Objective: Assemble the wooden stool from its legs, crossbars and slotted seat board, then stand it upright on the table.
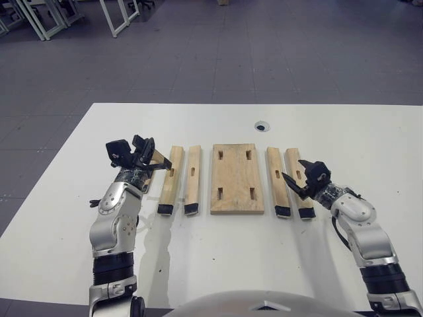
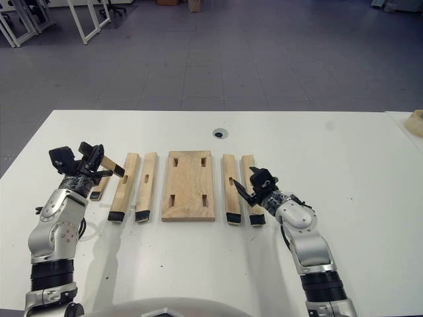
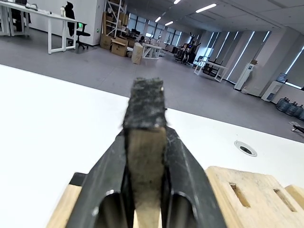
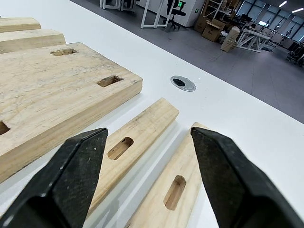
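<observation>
Seat board (image 1: 232, 178) flat mid-desk (image 1: 370, 152); two legs (image 1: 192, 179) each side, long axes running away from robot. Left gripper (image 1: 147, 155) nearer: fingers (image 3: 104, 190) clenched on raised crossbar (image 2: 112, 166), tip angled toward outer left leg (image 1: 172, 179), just beside. Right gripper (image 1: 293, 173) fingers (image 4: 71, 175) spread, empty, over right legs (image 1: 277, 181).

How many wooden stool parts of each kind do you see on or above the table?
Slotted legs: 4
Seat board: 1
Crossbars: 2, one held in the left gripper, one lying on the table below it
Total: 7
</observation>
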Controlling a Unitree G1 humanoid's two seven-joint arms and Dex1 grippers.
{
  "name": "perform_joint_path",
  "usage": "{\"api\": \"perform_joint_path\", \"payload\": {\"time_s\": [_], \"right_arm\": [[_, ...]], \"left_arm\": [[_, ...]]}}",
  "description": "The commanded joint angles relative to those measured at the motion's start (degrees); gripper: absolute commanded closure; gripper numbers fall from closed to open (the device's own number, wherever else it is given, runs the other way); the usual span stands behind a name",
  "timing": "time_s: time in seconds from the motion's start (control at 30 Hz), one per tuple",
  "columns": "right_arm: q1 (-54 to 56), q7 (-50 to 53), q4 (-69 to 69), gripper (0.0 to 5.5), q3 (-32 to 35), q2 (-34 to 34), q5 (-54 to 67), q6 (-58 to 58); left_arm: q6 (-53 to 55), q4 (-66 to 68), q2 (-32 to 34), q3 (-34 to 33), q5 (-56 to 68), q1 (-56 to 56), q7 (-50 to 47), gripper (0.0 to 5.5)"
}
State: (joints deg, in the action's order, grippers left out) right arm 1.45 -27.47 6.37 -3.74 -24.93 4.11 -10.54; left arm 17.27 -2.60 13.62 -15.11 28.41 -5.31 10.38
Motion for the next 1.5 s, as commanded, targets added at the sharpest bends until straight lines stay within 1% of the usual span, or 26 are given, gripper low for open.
{"api": "perform_joint_path", "payload": {"time_s": [0.03, 0.2, 0.3, 0.37, 0.43, 0.53, 0.7, 0.83, 0.9, 1.03, 1.13, 1.23, 1.37, 1.4, 1.5], "right_arm": [[0.76, 0.23, 0.45, 2.29, 0.29, -0.19, -0.68, -0.52], [0.47, -0.24, 0.49, 2.29, 0.50, -0.53, -0.49, -0.39], [0.12, -0.27, 0.53, 2.29, 0.74, -0.68, -0.47, -0.43], [-0.07, -0.22, 0.53, 2.29, 0.80, -0.70, -0.52, -0.44], [-0.12, -0.22, 0.33, 2.29, 0.79, -0.73, -0.61, -0.30], [0.09, -0.33, 0.12, 2.29, 0.69, -0.77, -0.67, -0.25], [-0.44, -0.38, 0.42, 2.29, 0.73, -0.87, -0.63, -0.22], [-0.52, -0.25, 0.22, 2.29, 0.79, -0.91, -0.79, -0.08], [-0.43, 0.08, -0.04, 2.29, 0.65, -1.00, -1.38, 0.29], [-0.91, -0.61, 0.63, 2.29, 0.36, -0.92, -1.48, 0.55], [-0.73, -1.55, 0.87, 2.29, 0.15, -0.89, -1.33, 0.71], [-0.95, -2.23, 1.36, 2.29, 0.26, -0.74, -1.13, 0.78], [-0.89, -2.29, 1.35, 2.29, 0.33, -0.73, -1.53, 0.57], [-0.92, -2.29, 1.34, 2.29, 0.30, -0.72, -1.59, 0.54], [-1.02, -2.25, 1.45, 2.29, 0.25, -0.61, -1.60, 0.42]], "left_arm": [[-1.97, 2.51, -0.44, -0.49, -1.36, -0.53, 0.74, 5.07], [-0.99, 2.13, -0.15, 1.26, -3.47, 1.99, 0.86, 5.07], [5.22, -0.29, 0.70, 4.86, -6.86, 4.08, -1.42, 5.07], [9.85, -1.87, 0.52, 6.15, -8.62, 5.10, -4.24, 5.07], [12.55, -3.77, -0.02, 6.40, -10.30, 5.51, -7.18, 5.07], [12.59, -7.56, -1.21, 5.11, -10.76, 6.32, -10.08, 5.07], [12.89, -12.27, -2.92, 3.90, -8.95, 7.99, -9.89, 5.07], [16.72, -9.59, -0.97, 5.83, -11.66, 9.03, -9.33, 5.07], [17.11, -7.20, -0.10, 6.59, -13.25, 8.22, -9.37, 5.07], [19.14, -5.87, 0.65, 6.42, -12.65, 4.28, -8.93, 5.07], [21.61, -6.83, 0.64, 4.67, -10.86, 2.02, -8.90, 5.07], [25.15, -8.37, 0.91, 4.88, -9.88, -0.62, -8.32, 5.07], [24.92, -11.53, 0.14, 5.14, -10.17, -5.72, -9.07, 5.07], [24.86, -12.66, 0.40, 5.32, -10.49, -6.83, -9.10, 4.71], [25.55, -16.18, 1.32, 4.86, -11.14, -9.19, -9.74, 4.22]]}}
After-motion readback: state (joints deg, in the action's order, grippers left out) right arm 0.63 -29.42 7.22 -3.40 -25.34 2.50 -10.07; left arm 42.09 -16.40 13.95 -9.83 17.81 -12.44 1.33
